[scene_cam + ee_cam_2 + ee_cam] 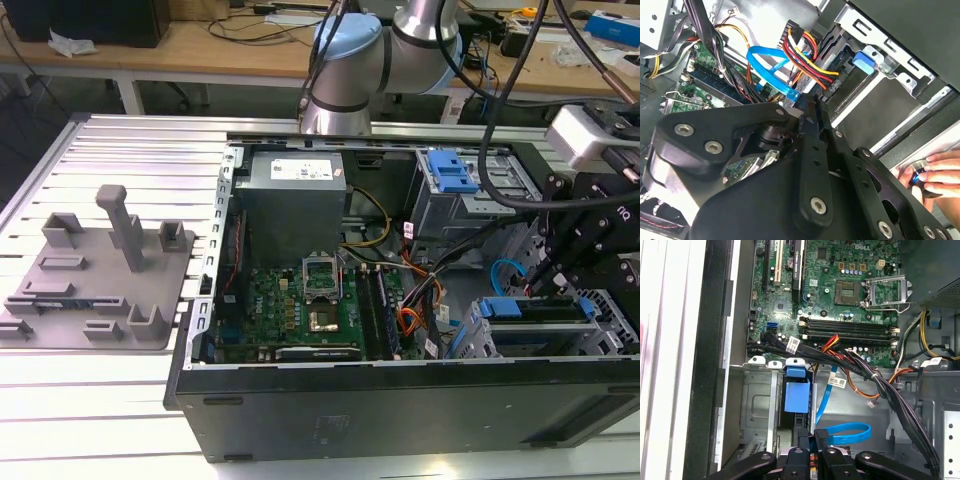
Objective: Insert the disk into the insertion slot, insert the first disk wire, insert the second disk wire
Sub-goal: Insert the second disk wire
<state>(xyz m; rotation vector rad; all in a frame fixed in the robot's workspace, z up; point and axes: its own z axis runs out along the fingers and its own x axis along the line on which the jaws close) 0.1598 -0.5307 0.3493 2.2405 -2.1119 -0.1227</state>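
- Nearest in the exterior view, the open computer case (pixel 400 415) lies on its side on a ribbed aluminium table (pixel 120 410).
- At the exterior view's right, the black gripper (pixel 545 285) hangs just above the insertion slot (pixel 610 335), the grey perforated cage at the case's near corner.
- The disk (pixel 530 312) sits in that slot, its bright blue carrier edge showing.
- In the second wrist view the gripper's fingers (pixel 812 125) stand close together around the end of a flat blue data cable (pixel 767 65); whether they truly pinch it I cannot tell.
- A hand (pixel 935 172) rests at the case edge.
- Deeper in lie the green motherboard (pixel 300 310), then the grey power supply (pixel 295 195).
- A grey plastic fixture (pixel 100 285) stands on the table at the exterior view's left, close beside the case.
- Farthest off, wooden workbenches (pixel 210 45) carry loose cables.
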